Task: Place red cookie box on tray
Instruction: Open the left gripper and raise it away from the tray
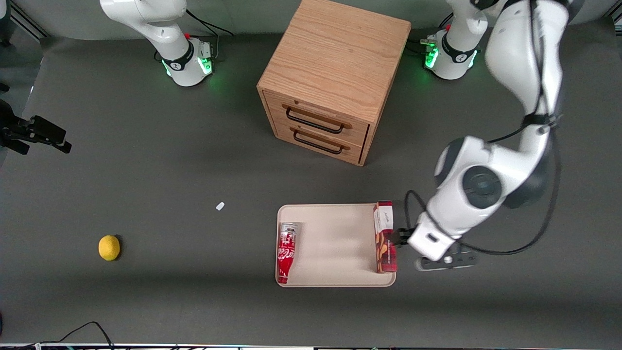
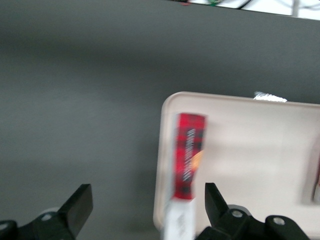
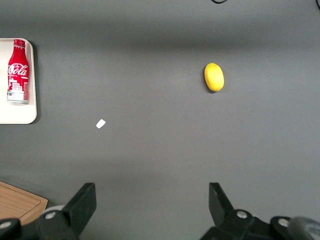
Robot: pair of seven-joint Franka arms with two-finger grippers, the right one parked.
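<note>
A dark grey desk [image 1: 146, 170] is shown from above. Nearest the camera, the pale tray [image 1: 335, 243] is seen, with a red cola bottle [image 1: 286, 253] lying along its edge toward the parked arm's end. The red cookie box [image 1: 384, 236] is set along the tray's other short edge, at three o'clock from the tray's middle, with its white end panel pointing away from the camera. It appears to rest on the tray, right at the rim.

The gripper [image 1: 401, 238] is moving high above the desk, at the box's three o'clock. In the wrist view its fingers [image 2: 80, 202] are seen spread wide, with the box [image 2: 189, 160] between them and apparently untouched by either.

The placing step is judged done and the release just made. The retreat is already under way, so that the box is not nudged off the rim.

Open desk is offered at three o'clock of the tray for that withdrawal. Farther off, at twelve o'clock, a wooden drawer cabinet [image 1: 335, 73] stands well apart. A lemon [image 1: 109, 247] and a small white scrap [image 1: 220, 206] are left toward the parked arm's end.
</note>
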